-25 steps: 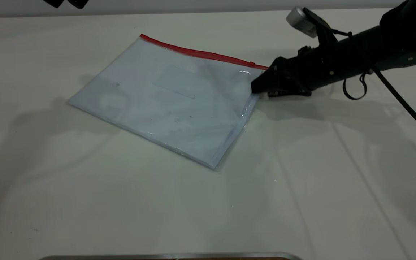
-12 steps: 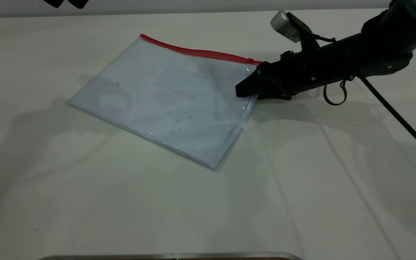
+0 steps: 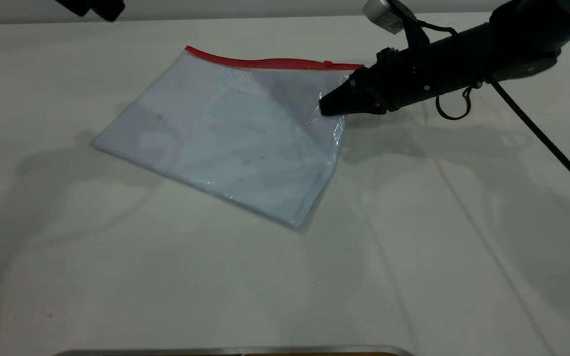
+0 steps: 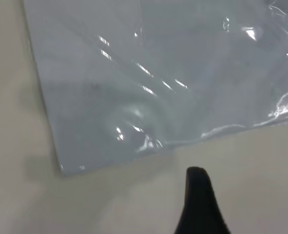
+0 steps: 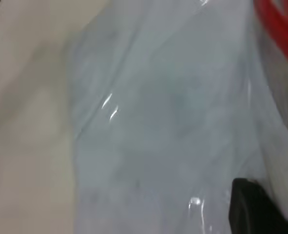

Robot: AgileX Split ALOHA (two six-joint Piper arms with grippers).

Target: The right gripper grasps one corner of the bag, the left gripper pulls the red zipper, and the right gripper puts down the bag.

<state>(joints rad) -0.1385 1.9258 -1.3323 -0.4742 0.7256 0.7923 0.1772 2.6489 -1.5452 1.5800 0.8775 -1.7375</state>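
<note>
Right gripper (image 3: 325, 106): clamped on the far-right corner of the bag (image 3: 352, 79), that corner raised off the table (image 3: 413, 247). Bag (image 3: 225, 133): left of centre, near edge resting on the table; red zipper (image 3: 270, 63) along far edge. Left gripper (image 3: 92, 6): far left, above; fingers open.

Left wrist: one black fingertip (image 4: 198, 204) above table, beside bag edge (image 4: 134, 97).

Right wrist: fingertip (image 5: 253, 207) on clear plastic (image 5: 173, 122), red zipper (image 5: 278, 29) close by.
</note>
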